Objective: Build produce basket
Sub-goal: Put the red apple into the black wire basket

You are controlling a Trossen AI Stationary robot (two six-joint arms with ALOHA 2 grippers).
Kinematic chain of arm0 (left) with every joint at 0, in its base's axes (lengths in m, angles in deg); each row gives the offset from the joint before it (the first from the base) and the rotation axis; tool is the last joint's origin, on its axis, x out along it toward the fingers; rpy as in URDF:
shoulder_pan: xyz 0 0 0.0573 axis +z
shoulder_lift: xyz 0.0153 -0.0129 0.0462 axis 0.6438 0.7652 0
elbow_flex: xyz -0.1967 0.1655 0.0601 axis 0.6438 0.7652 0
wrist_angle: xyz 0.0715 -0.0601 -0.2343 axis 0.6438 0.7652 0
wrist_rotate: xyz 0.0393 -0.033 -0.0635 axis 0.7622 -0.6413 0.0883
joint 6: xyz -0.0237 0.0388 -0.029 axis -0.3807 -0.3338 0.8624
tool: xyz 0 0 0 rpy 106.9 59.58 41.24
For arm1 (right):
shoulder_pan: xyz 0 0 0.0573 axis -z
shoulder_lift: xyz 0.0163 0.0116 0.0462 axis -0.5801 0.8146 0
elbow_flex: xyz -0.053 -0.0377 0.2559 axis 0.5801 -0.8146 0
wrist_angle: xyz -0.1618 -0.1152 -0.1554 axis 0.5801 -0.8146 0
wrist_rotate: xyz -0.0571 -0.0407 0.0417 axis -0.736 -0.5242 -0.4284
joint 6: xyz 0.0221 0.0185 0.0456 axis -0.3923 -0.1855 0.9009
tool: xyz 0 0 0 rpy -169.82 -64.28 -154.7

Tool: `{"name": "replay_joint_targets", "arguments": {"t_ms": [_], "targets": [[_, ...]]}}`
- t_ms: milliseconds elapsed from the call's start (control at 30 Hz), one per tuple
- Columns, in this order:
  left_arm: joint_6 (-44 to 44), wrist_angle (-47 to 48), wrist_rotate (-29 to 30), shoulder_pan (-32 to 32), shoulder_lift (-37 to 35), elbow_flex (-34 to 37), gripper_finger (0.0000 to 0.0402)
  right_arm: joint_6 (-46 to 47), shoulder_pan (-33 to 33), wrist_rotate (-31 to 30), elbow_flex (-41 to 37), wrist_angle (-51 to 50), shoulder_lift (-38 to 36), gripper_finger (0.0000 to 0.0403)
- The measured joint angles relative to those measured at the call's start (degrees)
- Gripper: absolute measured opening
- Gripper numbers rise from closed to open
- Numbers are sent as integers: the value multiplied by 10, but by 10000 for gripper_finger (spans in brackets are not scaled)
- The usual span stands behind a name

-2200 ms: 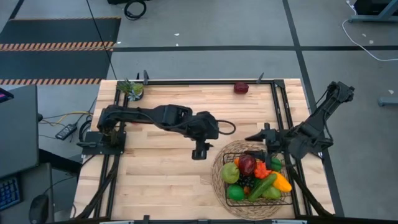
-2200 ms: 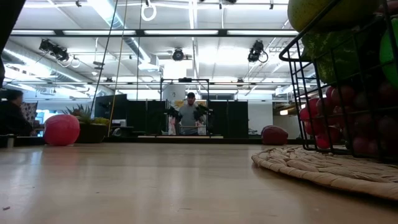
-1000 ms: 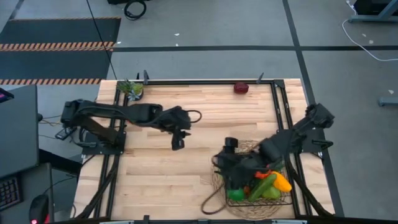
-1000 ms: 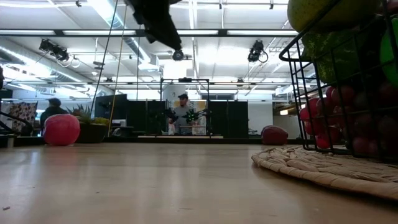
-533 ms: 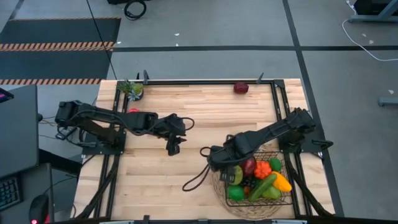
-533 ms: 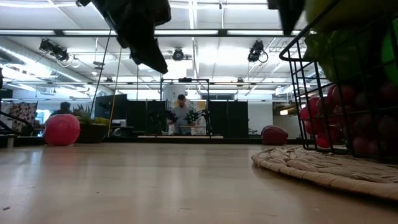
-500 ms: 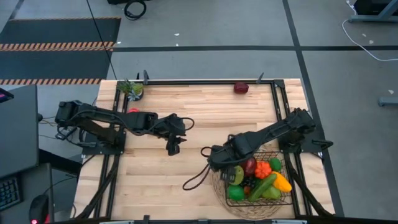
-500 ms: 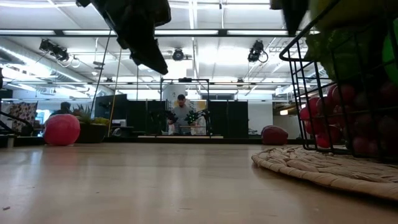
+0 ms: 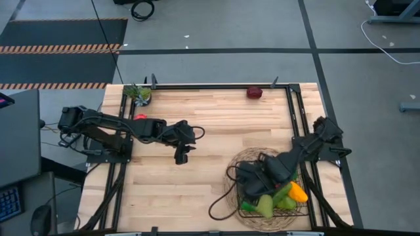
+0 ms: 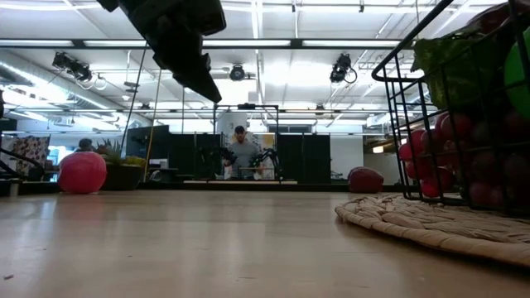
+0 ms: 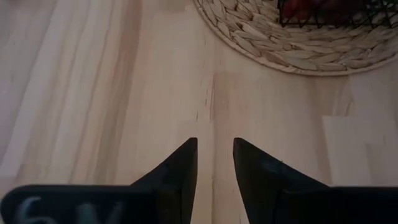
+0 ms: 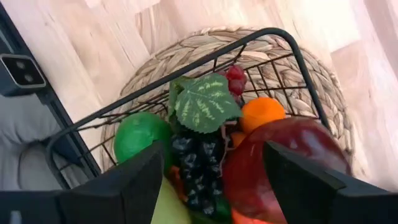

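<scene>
The black wire basket point(image 9: 306, 196) stands on a round woven mat point(image 9: 231, 187) at the table's near right, filled with produce: a pale green pear point(image 9: 266, 206), a cucumber point(image 9: 282, 193), a dark red apple point(image 12: 283, 158), dark grapes point(image 12: 196, 162), a lime point(image 12: 138, 138). My right gripper point(image 12: 214, 146) hangs over the basket's far left part, pointing down and open, its fingers astride the grapes and apple. My left gripper point(image 9: 180, 158) hovers over bare wood left of the mat, slanting down, its fingers point(image 11: 186, 162) a narrow gap apart with nothing between.
A dark red fruit point(image 9: 254, 92) lies at the far edge, and another red piece point(image 9: 140, 117) lies beside the left arm. A small potted plant point(image 9: 138, 93) stands at the far left corner. A black frame rims the table. People stand in the room behind point(image 10: 243, 153).
My right gripper swung from the basket toward the table's left, then back over the basket, rolling and tipping to point down. The pale green pear now lies nearer the basket's near side. My left gripper came down and slightly toward the table's left.
</scene>
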Motion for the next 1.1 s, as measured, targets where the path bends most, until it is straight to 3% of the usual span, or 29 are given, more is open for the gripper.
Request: {"name": "replay_joint_targets", "arguments": {"t_ms": [367,533,700,900,1100], "targets": [[-78,18,3,23,0,0,110,148,-63,-22,0,23,0,275],[-98,19,6,53,0,-1,110,158,-80,-100,0,31,1,275],[-86,84,115,93,0,-1,113,131,-82,-212,0,31,4,275],[14,210,261,146,1,-1,132,62,-68,-319,0,31,4,275],[50,311,298,229,1,-1,187,-16,-34,-384,-25,32,4,275]]}}
